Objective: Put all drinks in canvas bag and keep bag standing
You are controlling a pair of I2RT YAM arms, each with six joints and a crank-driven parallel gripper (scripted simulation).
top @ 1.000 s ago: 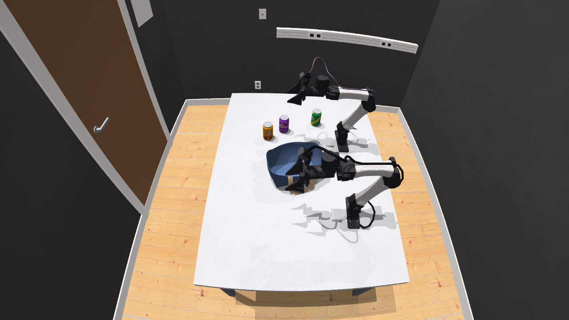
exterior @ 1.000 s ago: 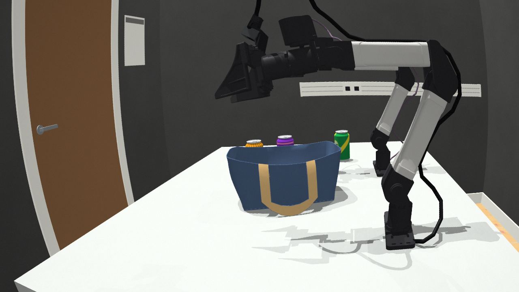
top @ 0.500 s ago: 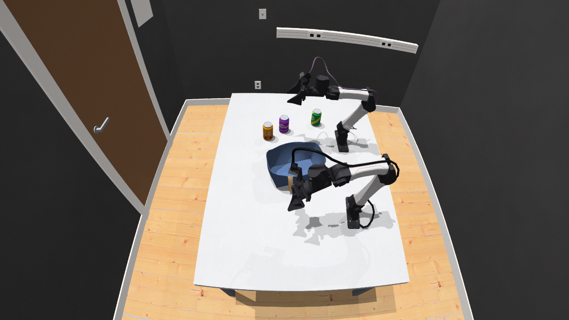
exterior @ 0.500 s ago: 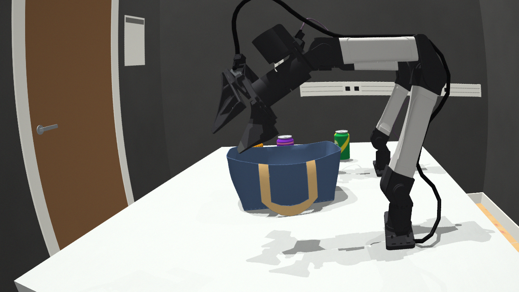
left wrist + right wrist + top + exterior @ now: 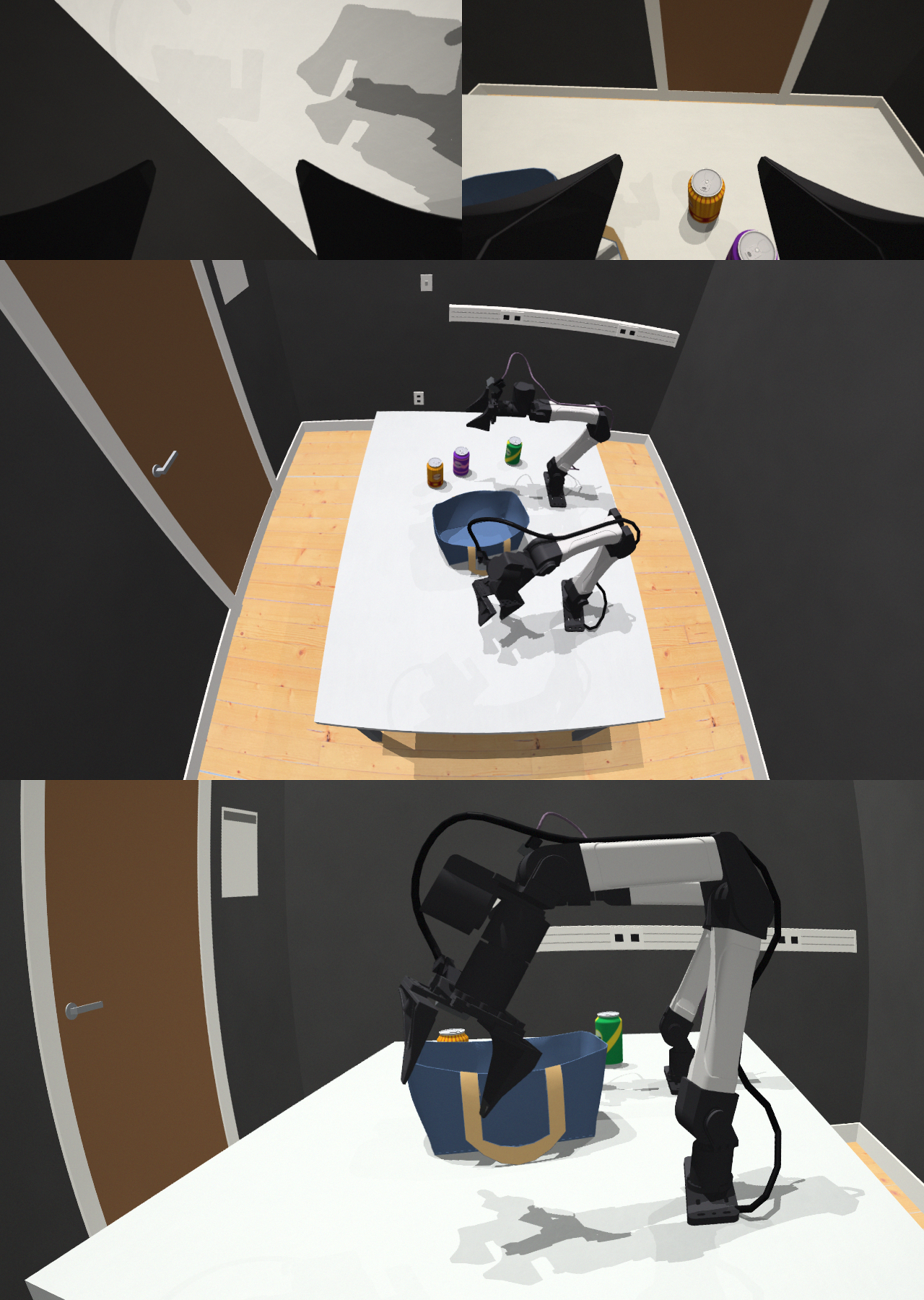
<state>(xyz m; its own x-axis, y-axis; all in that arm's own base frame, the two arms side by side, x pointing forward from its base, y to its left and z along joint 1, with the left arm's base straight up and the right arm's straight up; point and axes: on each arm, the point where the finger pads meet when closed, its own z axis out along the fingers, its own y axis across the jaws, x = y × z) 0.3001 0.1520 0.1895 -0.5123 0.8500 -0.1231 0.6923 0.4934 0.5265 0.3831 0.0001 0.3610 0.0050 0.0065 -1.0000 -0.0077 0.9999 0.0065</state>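
Observation:
The blue canvas bag [image 5: 451,552] [image 5: 445,1122] [image 5: 509,183] stands open with its walls up; no can shows inside. The orange can [image 5: 434,474] [image 5: 452,1037] [image 5: 705,208], purple can [image 5: 460,463] [image 5: 756,247] and green can [image 5: 513,452] [image 5: 608,1040] stand upright on the table beyond it. My left gripper [image 5: 494,619] [image 5: 443,1098] [image 5: 225,163] is open and empty, pointing down above the table on the near side of the bag, apart from it. My right gripper [image 5: 470,419] [image 5: 690,159] is open and empty, high above the far end near the cans.
A tan handle [image 5: 515,1155] hangs on the bag's near wall; another [image 5: 618,240] shows on the cans' side. Both arm bases [image 5: 572,615] [image 5: 555,494] stand along the right side of the white table [image 5: 362,674]. The green can is nearest the right arm's base.

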